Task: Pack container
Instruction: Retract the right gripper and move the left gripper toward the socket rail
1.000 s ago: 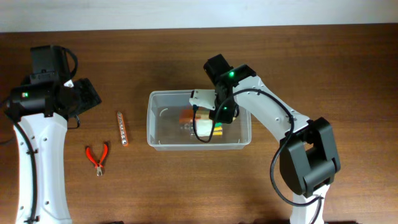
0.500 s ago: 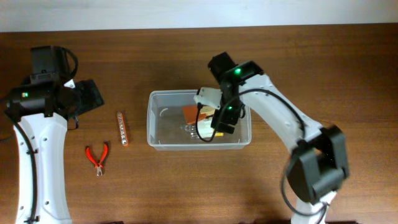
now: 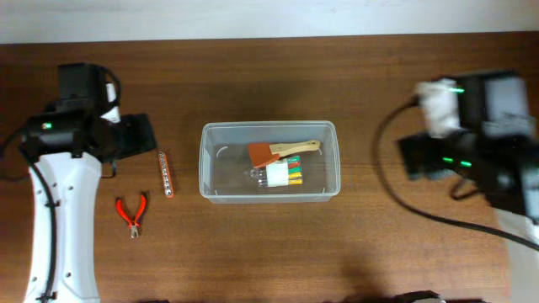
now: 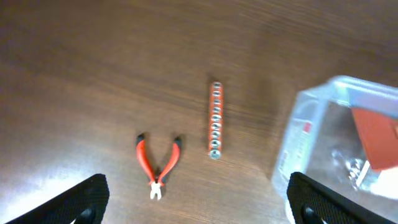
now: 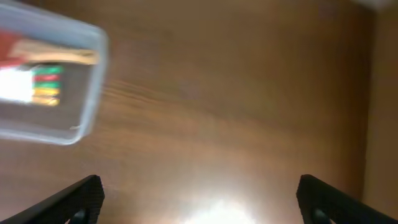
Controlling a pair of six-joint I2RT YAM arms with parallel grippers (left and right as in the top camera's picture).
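Observation:
The clear container (image 3: 205, 165) sits mid-table. It holds an orange scraper with a wooden handle (image 3: 278, 151) and a white pack of coloured bits (image 3: 283, 175). My left gripper (image 3: 136, 137) hovers open and empty, left of the tub. In the left wrist view, my left gripper (image 4: 199, 208) looks down on red pliers (image 4: 158, 163), an orange strip of sockets (image 4: 215, 119) and the container's end wall (image 4: 292, 149). My right gripper (image 3: 419, 156), blurred, is to the right of the tub. Its wrist view shows it (image 5: 202, 202) open over bare wood, with the container (image 5: 92, 99) at the upper left.
On the wood left of the tub lie the red pliers (image 3: 131, 212) and the orange socket strip (image 3: 166, 172). A pale wall borders the table's far edge (image 3: 269, 38).
My right gripper opened inside the tub, left the coloured pack there and pulled back to the right. My left arm shifted slightly right and its jaws widened.

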